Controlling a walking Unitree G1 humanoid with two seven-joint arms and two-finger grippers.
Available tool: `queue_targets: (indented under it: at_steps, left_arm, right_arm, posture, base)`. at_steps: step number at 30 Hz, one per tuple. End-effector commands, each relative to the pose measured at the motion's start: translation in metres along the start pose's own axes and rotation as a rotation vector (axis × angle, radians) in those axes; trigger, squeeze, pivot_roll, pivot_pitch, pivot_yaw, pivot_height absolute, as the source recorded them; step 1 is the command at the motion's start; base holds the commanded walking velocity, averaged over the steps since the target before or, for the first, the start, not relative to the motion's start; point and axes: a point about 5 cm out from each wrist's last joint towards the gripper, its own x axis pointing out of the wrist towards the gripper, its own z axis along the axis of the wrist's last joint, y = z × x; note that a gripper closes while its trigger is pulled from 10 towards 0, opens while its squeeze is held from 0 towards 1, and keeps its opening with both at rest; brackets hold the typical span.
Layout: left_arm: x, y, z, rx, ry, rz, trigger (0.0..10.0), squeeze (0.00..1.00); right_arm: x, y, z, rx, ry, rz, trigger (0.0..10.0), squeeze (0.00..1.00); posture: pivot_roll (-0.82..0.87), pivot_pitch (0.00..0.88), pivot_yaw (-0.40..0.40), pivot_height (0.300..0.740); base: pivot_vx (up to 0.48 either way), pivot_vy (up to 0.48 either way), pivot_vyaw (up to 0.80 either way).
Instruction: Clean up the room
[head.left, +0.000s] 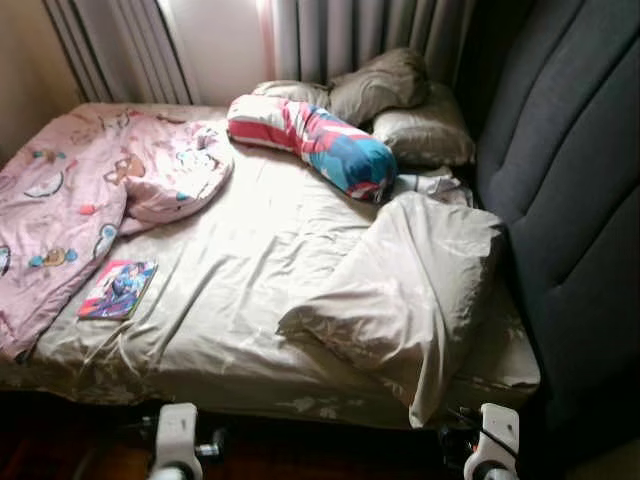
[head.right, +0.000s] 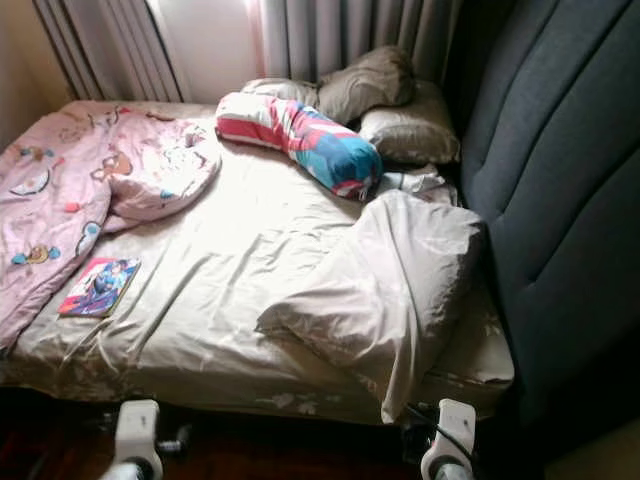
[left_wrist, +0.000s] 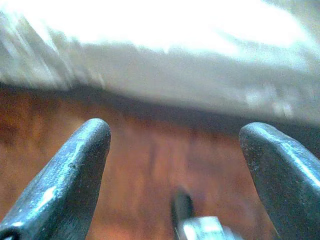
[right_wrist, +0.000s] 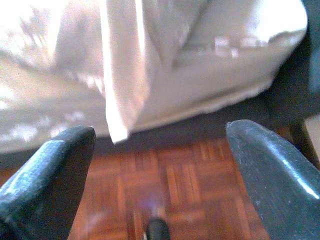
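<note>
Both grippers (left_wrist: 175, 165) (right_wrist: 160, 165) gape wide, empty, before the rumpled beige sheet (head.left: 260, 260).

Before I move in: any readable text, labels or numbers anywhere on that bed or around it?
No text can be read.
Book on the sheet near the pink blanket: colourful illustrated cover, any title too small and blurred to read.
Pink blanket: cartoon prints, no legible words.
Striped bolster: colour pattern, no lettering visible.
Both claws hang low over the wooden floor, open.
</note>
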Motion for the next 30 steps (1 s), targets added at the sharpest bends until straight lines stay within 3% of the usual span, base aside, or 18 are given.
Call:
queue_targets:
  at_steps: [1,4,6,8,13,17,21,24,27,30]
  left_arm:
    - [0.004,-0.002,0.019,-0.025,-0.103,-0.014,10.0,0.0]
    - [0.006,-0.003,0.034,-0.028,-0.18,-0.02,10.0,0.0]
    - [0.006,-0.006,0.055,-0.033,-0.304,-0.043,10.0,0.0]
    - [0.002,-0.01,0.061,-0.009,-0.373,-0.077,10.0,0.0]
    - [-0.004,-0.013,0.06,0.008,-0.417,-0.095,10.0,0.0]
    - [-0.021,-0.015,0.058,0.059,-0.506,-0.136,10.0,0.0]
    - [-0.028,-0.015,0.061,0.081,-0.529,-0.166,10.0,0.0]
    - [-0.032,-0.017,0.065,0.075,-0.545,-0.19,10.0,0.0]
    - [-0.031,-0.015,0.067,0.045,-0.538,-0.164,10.0,0.0]
    - [-0.03,-0.014,0.071,0.048,-0.539,-0.154,10.0,0.0]
  right_arm:
    - [0.005,0.003,0.025,-0.001,-0.107,0.011,10.0,0.0]
    - [0.006,0.005,0.033,-0.006,-0.151,0.024,10.0,0.0]
    - [0.005,0.007,0.04,-0.023,-0.212,0.045,10.0,0.0]
    - [0.003,0.006,0.045,-0.037,-0.262,0.053,10.0,0.0]
    - [0.001,0.005,0.05,-0.066,-0.32,0.063,10.0,0.0]
    - [-0.01,0.003,0.06,-0.145,-0.469,0.089,10.0,0.0]
    - [-0.018,0.009,0.069,-0.223,-0.56,0.138,10.0,0.0]
    - [-0.022,0.012,0.077,-0.163,-0.603,0.146,10.0,0.0]
    - [-0.023,0.015,0.071,-0.197,-0.593,0.157,10.0,0.0]
    - [-0.026,0.014,0.059,-0.16,-0.565,0.138,10.0,0.0]
  posture:
    - [-0.02,0.0,-0.007,0.74]
    - [-0.03,0.0,-0.005,0.74]
    - [-0.03,0.0,-0.003,0.74]
    - [-0.04,0.0,-0.001,0.74]
    - [-0.04,0.0,0.001,0.74]
    - [-0.06,0.0,0.008,0.74]
    - [-0.06,0.0,0.011,0.74]
    - [-0.07,0.0,0.007,0.74]
    - [-0.06,0.0,0.003,0.74]
    - [-0.06,0.0,0.004,0.74]
  base:
    - [0.0,0.0,0.0]
    - [0.0,0.0,0.0]
    - [0.0,0.0,0.0]
    - [0.0,0.0,0.0]
    - [0.0,0.0,0.0]
    - [0.0,0.0,0.0]
    - [0.0,0.0,0.0]
    - [0.0,0.0,0.0]
    - [0.0,0.0,0.0]
    - [0.0,0.0,0.0]
